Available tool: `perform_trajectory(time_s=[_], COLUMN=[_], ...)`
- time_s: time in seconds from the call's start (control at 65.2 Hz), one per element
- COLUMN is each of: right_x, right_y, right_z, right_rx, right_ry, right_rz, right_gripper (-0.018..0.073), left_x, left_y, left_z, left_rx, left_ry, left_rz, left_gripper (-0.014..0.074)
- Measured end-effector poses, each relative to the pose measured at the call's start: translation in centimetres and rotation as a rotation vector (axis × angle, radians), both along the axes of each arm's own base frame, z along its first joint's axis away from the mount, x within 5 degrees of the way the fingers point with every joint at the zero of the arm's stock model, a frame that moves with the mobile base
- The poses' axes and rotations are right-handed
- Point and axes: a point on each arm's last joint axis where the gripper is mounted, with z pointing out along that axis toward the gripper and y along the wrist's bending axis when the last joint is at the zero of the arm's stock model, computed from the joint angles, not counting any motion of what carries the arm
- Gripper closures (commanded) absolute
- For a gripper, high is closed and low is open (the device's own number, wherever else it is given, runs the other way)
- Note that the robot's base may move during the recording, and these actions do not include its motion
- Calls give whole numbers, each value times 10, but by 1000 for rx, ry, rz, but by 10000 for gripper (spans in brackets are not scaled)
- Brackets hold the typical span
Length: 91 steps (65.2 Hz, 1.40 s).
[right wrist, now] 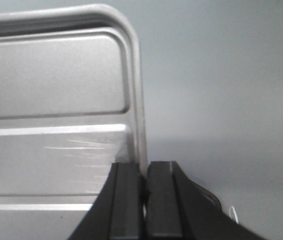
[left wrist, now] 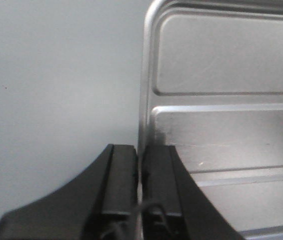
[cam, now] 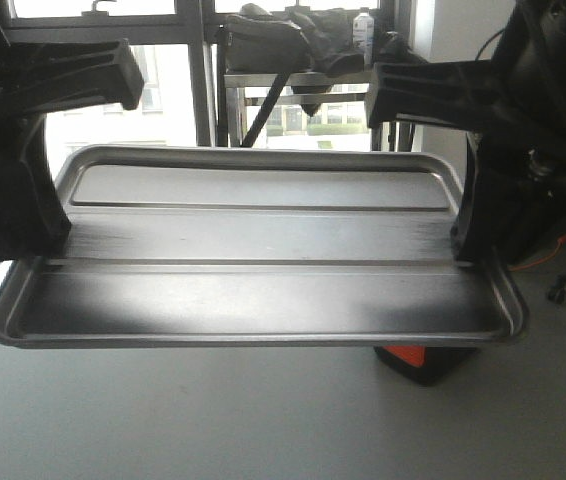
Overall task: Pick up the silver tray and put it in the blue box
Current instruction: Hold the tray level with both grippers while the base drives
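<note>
Silver tray (cam: 253,240) held, each end rim pinched between fingers (left wrist: 124,180).

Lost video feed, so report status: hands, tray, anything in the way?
Wide shallow silver metal tray gripped at both ends: left hand shut, right hand shut. No blue box in view. Red-and-black object below tray's right corner.

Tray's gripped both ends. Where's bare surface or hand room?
Free: grey floor in front of the silver tray and outboard of both its short rims. Tray base between grippers is bare. Crowded: left gripper and right gripper clamp the short rims; red-and-black object below the near right corner.
</note>
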Motion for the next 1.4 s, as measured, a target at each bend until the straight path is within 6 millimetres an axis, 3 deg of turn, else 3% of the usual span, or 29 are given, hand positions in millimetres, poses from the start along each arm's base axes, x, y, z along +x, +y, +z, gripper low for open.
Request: perform_trajectory(time_s=[1.396], right_x=[0], right_y=[-1], right_z=[0], right_rx=[-5], right_ry=[-1], right_rz=[0], right_gripper=[509], left_x=[0], left_y=[0], left_z=[0], left_rx=[-4], left_ry=[-3], left_rz=[-2], left_gripper=[610])
